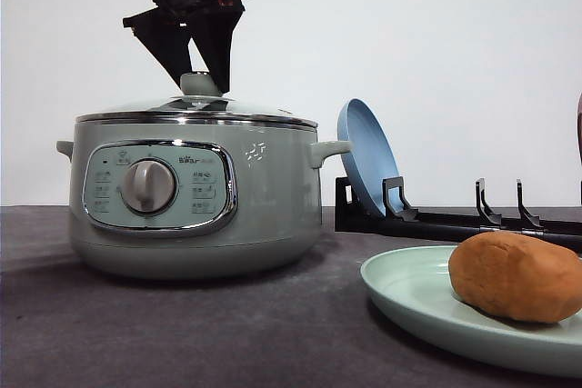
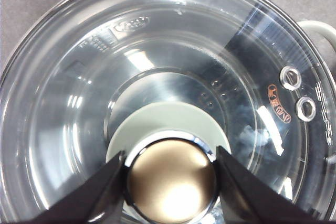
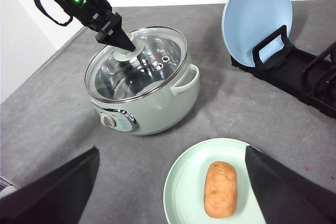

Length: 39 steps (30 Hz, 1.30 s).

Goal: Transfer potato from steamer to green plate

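- The orange-brown, matte-skinned oval potato (image 1: 516, 275) is lying on the wide, pale mint-green round plate (image 1: 409, 293), off-centre on it, near the front edge of the grey-covered desk (image 1: 182, 333). By that, the transfer itself looks done.
- The round sage-green electric steamer (image 1: 195, 197) is sitting further back and towards the left side of the desk, well apart from the plate, with its glass lid (image 3: 137, 61) seated on it. No food is showing through the glass; the pan inside reads as bare metal.
- The left gripper (image 2: 170, 177) is standing over the lid with its black fingers (image 2: 105, 192) set either side of the lid's knob (image 2: 172, 181), close against its chrome ring. Whether they are actually pressing on it I cannot tell.
- The right gripper (image 3: 170, 182) is hanging above the plate, jaws spread wide and holding nothing; the potato is showing in the gap between them.
- Handling, as a judgement: the potato looks firm, fairly light, not slippery, perhaps easily dented. Best taken across its narrow waist, fingers on the long sides.
- The lid is glass, so fragile and slick; the knob is the only sensible hold.
- Count: one potato, one steamer with one lid, one green plate, one smaller blue plate (image 3: 257, 17) standing upright in a black rack (image 1: 436, 220) towards the back right, two grippers.
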Available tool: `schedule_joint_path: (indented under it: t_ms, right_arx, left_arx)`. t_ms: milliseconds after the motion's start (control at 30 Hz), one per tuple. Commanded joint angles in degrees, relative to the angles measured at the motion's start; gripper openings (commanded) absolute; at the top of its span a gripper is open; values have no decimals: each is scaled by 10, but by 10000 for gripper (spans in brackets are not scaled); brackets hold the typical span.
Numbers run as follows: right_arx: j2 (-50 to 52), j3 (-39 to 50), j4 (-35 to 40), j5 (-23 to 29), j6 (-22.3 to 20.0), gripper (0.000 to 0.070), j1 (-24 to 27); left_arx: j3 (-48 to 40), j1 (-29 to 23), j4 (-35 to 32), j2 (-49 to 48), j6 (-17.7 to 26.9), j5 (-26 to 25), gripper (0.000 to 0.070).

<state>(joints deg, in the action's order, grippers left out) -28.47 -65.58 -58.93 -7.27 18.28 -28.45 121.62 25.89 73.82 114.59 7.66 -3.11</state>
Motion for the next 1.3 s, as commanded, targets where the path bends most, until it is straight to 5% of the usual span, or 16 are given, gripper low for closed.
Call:
schedule_joint_path:
  t_ms: [0, 333, 1000, 1267]
  right_arx:
    - [-1, -9, 6, 2, 5, 561, -3]
    - [-1, -9, 6, 2, 4, 561, -3]
    - [-1, -9, 6, 2, 4, 561, -3]
    - [-1, -9, 6, 2, 3, 561, -3]
  left_arx:
    - [9, -2, 10, 6, -20, 7, 304]
    - [16, -10, 1, -58, -29, 7, 697]
    - [8, -11, 38, -282, -43, 6, 700]
    - [-125, -11, -10, -410, -40, 6, 700]
